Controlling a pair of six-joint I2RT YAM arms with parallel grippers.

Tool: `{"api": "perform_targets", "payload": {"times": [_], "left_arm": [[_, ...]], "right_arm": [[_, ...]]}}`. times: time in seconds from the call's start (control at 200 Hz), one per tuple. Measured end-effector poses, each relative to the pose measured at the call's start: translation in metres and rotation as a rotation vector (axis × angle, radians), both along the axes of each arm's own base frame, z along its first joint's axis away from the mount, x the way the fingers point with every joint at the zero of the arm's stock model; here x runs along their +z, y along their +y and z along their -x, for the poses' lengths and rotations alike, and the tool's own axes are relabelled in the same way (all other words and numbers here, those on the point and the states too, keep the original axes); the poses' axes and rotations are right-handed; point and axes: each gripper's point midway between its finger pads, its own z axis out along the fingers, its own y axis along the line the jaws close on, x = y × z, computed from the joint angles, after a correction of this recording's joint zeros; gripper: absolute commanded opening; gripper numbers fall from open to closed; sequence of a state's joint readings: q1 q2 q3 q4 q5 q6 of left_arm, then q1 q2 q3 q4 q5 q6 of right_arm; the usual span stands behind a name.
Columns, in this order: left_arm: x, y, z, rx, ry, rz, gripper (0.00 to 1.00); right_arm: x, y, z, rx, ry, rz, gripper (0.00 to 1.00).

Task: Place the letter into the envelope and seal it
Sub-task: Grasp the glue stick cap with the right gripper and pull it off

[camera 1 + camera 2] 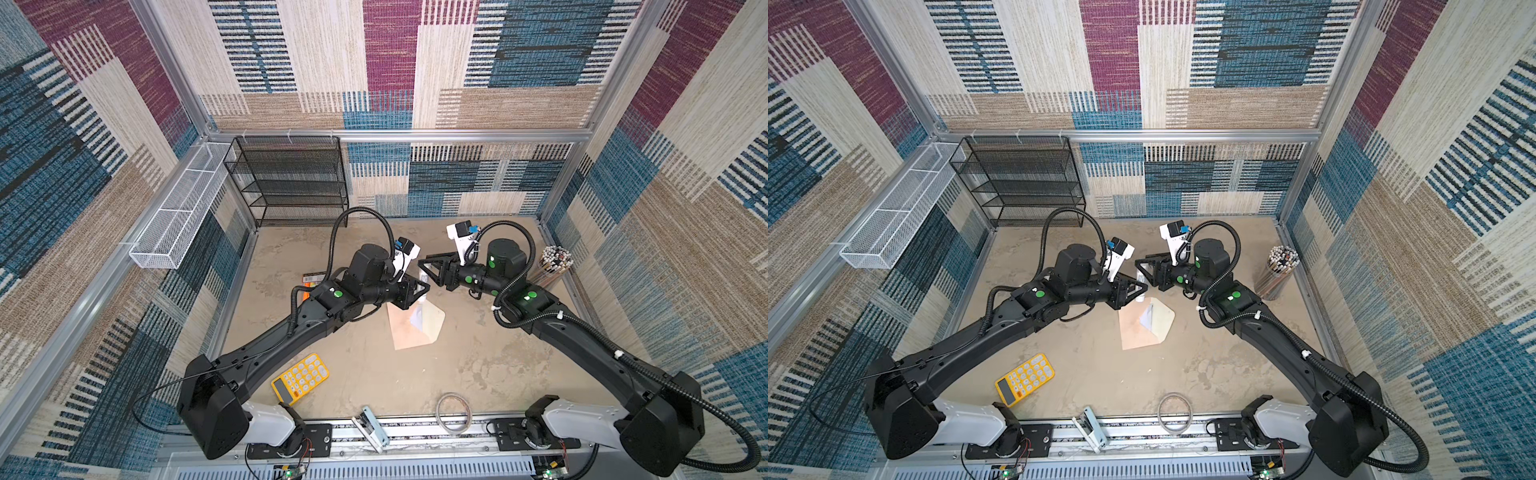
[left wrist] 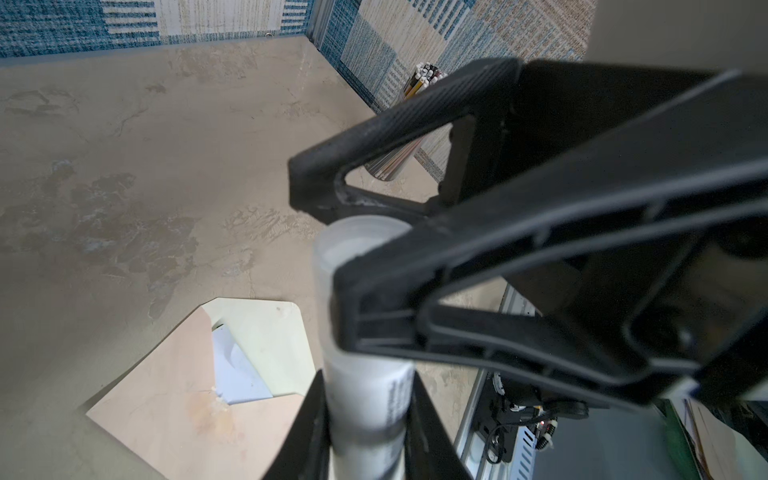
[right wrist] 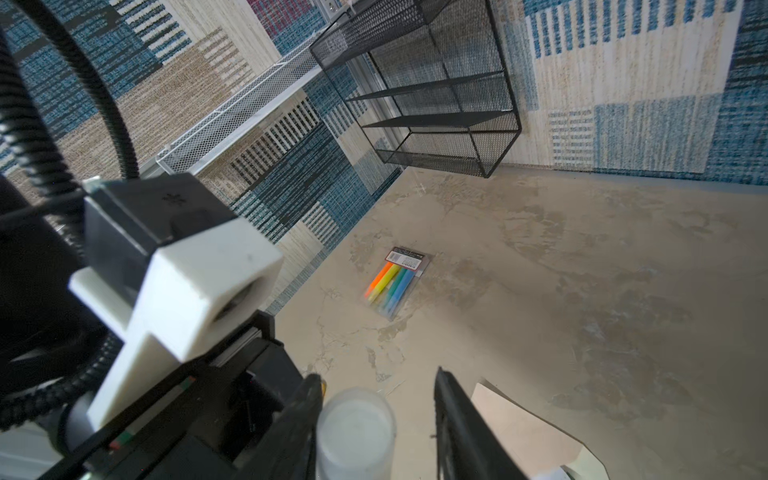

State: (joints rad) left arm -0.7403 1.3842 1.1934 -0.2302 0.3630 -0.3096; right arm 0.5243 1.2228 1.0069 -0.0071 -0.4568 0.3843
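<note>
The peach-pink envelope (image 1: pixel 409 336) (image 1: pixel 1136 334) (image 2: pixel 178 415) lies flat mid-table, its cream flap (image 2: pixel 270 332) open. A white corner of the letter (image 1: pixel 417 319) (image 1: pixel 1148 319) (image 2: pixel 239 374) sticks out of its mouth. Just behind it, my left gripper (image 1: pixel 419 292) (image 1: pixel 1140 289) (image 2: pixel 368 415) is shut on a white glue stick (image 2: pixel 365 382) held above the table. My right gripper (image 1: pixel 424 266) (image 1: pixel 1139 266) (image 3: pixel 378 376) faces it. Its jaws straddle the stick's cap (image 3: pixel 355 428), with one finger against it and a gap at the other.
A yellow calculator (image 1: pixel 301 377) lies front left and a highlighter pack (image 3: pixel 395 282) left of the arms. A pencil cup (image 1: pixel 550 266) stands by the right wall. Black mesh shelf (image 1: pixel 291 183) and white basket (image 1: pixel 183 216) are back left. A tape ring (image 1: pixel 454 413) lies at the front edge.
</note>
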Motion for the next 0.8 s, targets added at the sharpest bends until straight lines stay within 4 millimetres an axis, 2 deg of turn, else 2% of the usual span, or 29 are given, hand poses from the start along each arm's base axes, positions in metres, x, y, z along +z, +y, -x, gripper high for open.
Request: {"api": "perform_targets", "payload": {"times": [0.075, 0.606, 0.801], "left_arm": [[-0.002, 0.001, -0.002, 0.008, -0.019, -0.020, 0.05], [-0.006, 0.006, -0.005, 0.022, -0.089, -0.106, 0.06], [-0.008, 0.007, -0.006, 0.031, -0.093, -0.119, 0.06]], "right_arm": [[0.000, 0.001, 0.000, 0.005, 0.012, -0.004, 0.30], [-0.008, 0.003, 0.000, 0.015, 0.068, 0.007, 0.38], [-0.009, 0.006, 0.001, 0.032, 0.080, 0.009, 0.27]]}}
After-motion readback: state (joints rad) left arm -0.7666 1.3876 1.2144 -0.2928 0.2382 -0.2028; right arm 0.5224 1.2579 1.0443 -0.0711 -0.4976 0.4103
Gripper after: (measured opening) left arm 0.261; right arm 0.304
